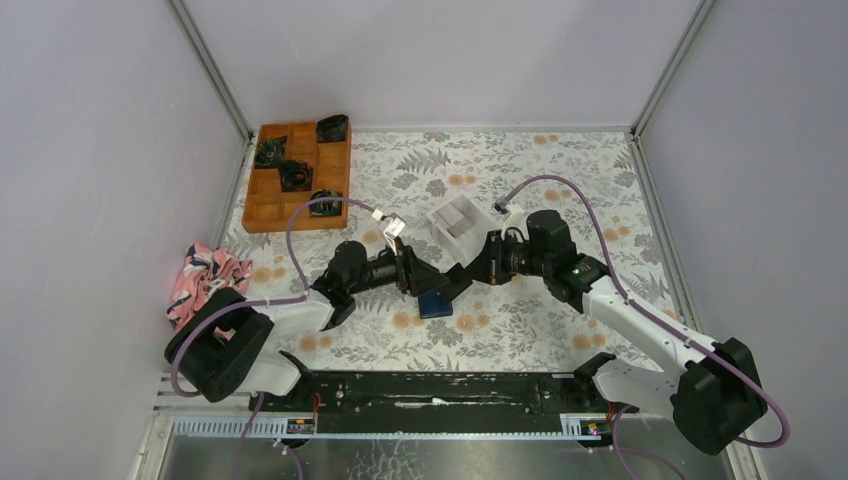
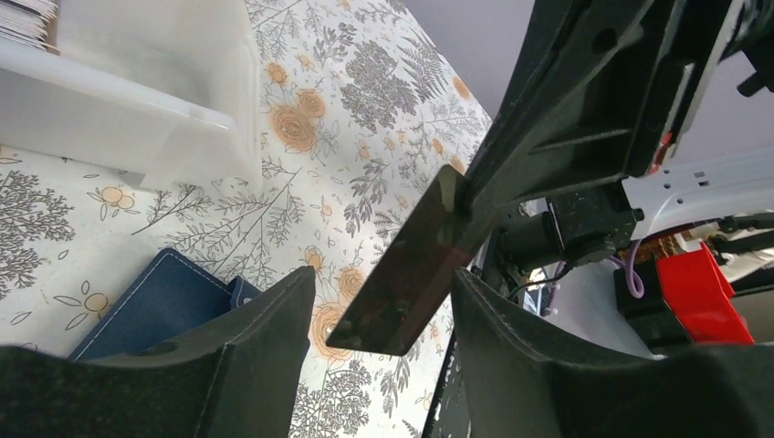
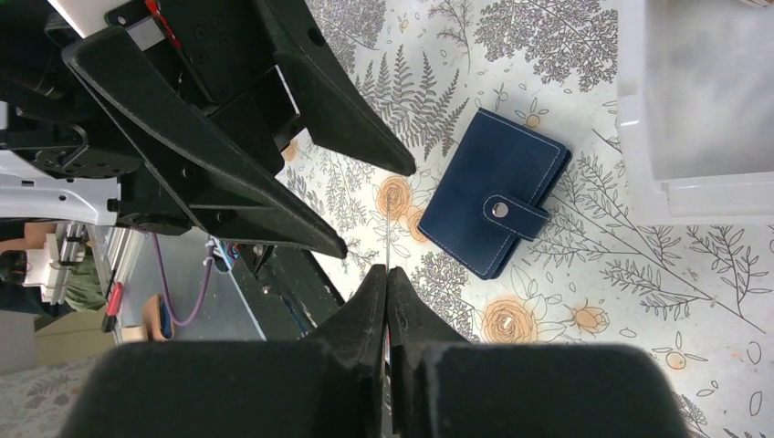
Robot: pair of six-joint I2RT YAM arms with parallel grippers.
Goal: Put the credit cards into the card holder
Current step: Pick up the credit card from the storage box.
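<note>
While right end effector [image 3: 388, 283] clamps the dark card [image 2: 411, 274], it hangs lengthwise between half-open, empty jaws of left end effector [image 2: 383, 281]; closed card holder [image 3: 497, 205] just below.

Card holder [image 3: 497, 205]: white box [image 3: 703, 109] just beside one edge, left gripper [image 3: 374, 208] and right gripper [image 3: 385, 278] close opposite, counter [image 3: 639, 301] otherwise open.

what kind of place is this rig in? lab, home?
Likely a lab test cell, not a home: plain grey wall panels in metal framing, left arm and right arm bolted to a rail, staged props like the orange compartment tray on a floral cloth.
</note>
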